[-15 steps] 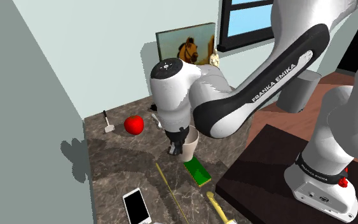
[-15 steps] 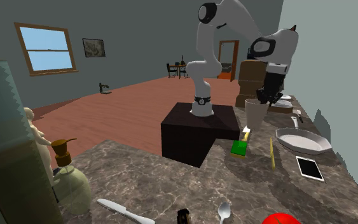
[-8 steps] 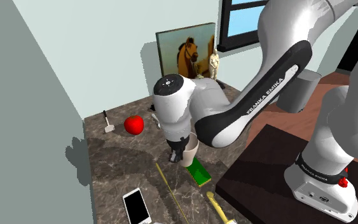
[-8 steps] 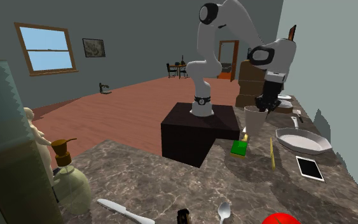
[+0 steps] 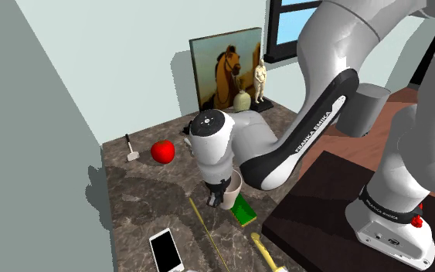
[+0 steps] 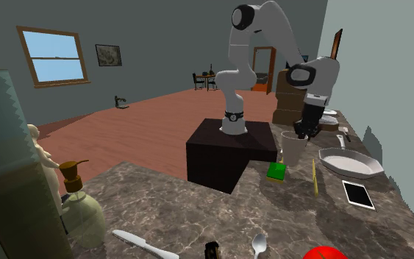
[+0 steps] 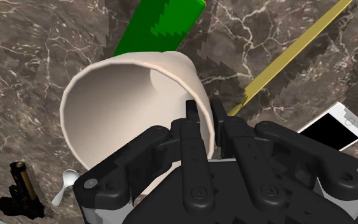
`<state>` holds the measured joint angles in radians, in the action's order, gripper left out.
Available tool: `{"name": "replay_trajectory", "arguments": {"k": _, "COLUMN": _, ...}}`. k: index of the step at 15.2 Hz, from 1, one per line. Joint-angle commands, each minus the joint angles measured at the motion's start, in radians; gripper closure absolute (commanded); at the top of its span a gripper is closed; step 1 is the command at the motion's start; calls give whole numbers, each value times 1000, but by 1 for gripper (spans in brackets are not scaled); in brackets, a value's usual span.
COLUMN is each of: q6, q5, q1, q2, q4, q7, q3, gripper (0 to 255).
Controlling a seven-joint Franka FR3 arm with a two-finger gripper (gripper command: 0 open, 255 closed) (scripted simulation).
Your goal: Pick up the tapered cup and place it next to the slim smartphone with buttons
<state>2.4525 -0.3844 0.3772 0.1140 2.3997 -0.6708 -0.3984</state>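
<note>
Tapered cup (image 5: 233, 185) (image 6: 293, 147) (image 7: 126, 95), off-white, sat lower centre of the shoulder view, low over the marble counter (image 5: 138, 193); whether its base touched could not be told. Gripper (image 7: 205, 118) (image 5: 219, 192) (image 6: 303, 131) had its fingers drawn narrow and pinched onto the cup's rim wall, one inside and one outside. Risk, as a judgement: a thin one-sided rim pinch, so the cup could pivot or slip out during travel. A green block (image 5: 241, 207) (image 7: 161, 25) lay just beside the cup's base and could catch it on a low sweep. A yellow stick (image 5: 208, 228) (image 7: 292, 54) lay between cup and smartphone (image 5: 164, 249) (image 6: 358, 193) (image 7: 336, 130), which sat lower left of the shoulder view; the cup could snag the stick, or land on it and tip. Releasing too close could put it on the phone. Counts: one cup, one smartphone, one green block, one yellow stick, one red apple (image 5: 162, 151), one spoon (image 6: 259, 244), one knife (image 6: 143, 245), one white pan (image 6: 352, 163).
</note>
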Motion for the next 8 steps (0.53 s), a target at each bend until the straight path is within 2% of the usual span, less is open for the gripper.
{"name": "replay_trajectory", "arguments": {"k": 1, "q6": 22, "q5": -27, "q1": 2, "q2": 26, "q4": 1, "q7": -21, "q3": 7, "gripper": 255}}
{"name": "replay_trajectory", "arguments": {"k": 8, "q6": 92, "q5": -127, "q1": 19, "q2": 120, "q4": -4, "q7": -104, "q3": 39, "gripper": 255}}
